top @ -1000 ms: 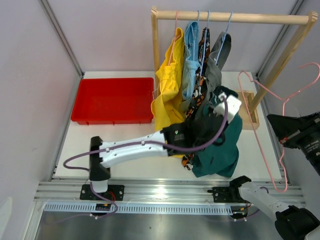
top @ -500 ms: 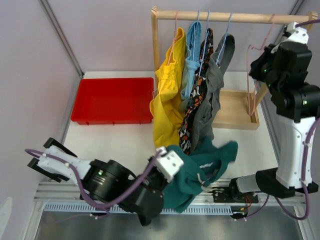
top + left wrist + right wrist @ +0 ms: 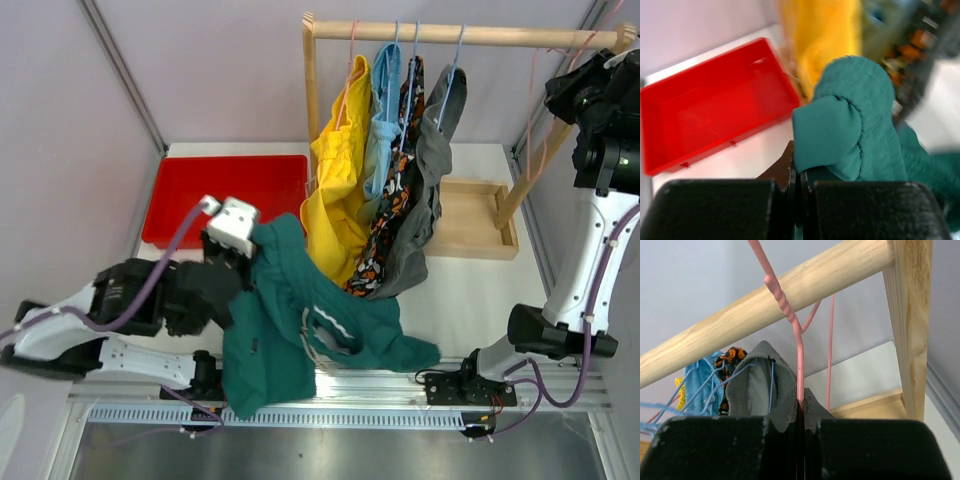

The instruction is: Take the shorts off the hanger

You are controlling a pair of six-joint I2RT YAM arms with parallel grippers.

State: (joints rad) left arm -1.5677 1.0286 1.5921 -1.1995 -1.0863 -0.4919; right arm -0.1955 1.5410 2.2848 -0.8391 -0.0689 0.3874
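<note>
1. Lilac walls w/ metal corner posts close in a white table (image 3: pixel 470 300). A light wooden rail (image 3: pixel 480 35) on wooden uprights runs across the upper right of the top view.
2. Flat red plastic tray (image 3: pixel 200 195) lies centre-left on the table, rim up.
3. Dark teal green fabric shorts (image 3: pixel 290 330) are off the rail. They sit lower centre in the top view, draped from the left gripper (image 3: pixel 248 265) down over the near table edge, w/ one leg trailing to the right. Their top end shows by the tray's lower-right corner.
4. Left gripper, wrist view (image 3: pixel 797 170): jaws pressed together, pinching a bunched fold of the teal fabric (image 3: pixel 855 115), w/ the red tray at upper left behind it.
5. Four pairs hang from the rail on thin wire hangers, packed together and touching. L to R they are yellow shorts (image 3: pixel 335 190), light blue shorts (image 3: pixel 382 130), orange-black-white camo shorts (image 3: pixel 395 205) and grey shorts (image 3: pixel 428 185).
6. Right gripper (image 3: pixel 598 80) is raised at the upper right, by the rail's right end. Wrist view (image 3: pixel 801 407): jaws squeezed on the neck of a thin pink wire hanger (image 3: pixel 799 355), whose wire runs up across the rail.
7. Shallow wooden base tray (image 3: pixel 470 252) sits centre-right on the table, at the foot of the right upright (image 3: pixel 912 315).
</note>
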